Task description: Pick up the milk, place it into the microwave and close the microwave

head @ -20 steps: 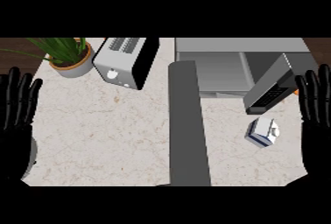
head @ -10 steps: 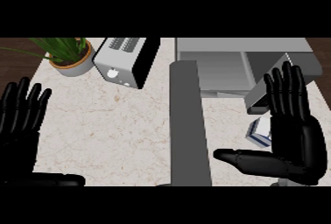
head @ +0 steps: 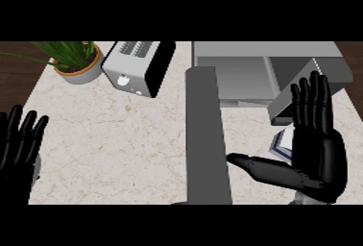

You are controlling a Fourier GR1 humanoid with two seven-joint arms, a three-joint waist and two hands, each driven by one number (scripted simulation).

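Right hand [head: 319,153] spread wide, thumb out, partly covering the milk carton [head: 283,144] just left of its palm, probably to grasp it; left hand [head: 20,144] resting open.

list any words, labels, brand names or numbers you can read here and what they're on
None can be read.
Milk carton: mostly hidden behind the right hand; its blue and white face shows no legible print.
Toaster: one round knob, no lettering.
Microwave: plain grey, no markings, door open.
Plant pot: plain.
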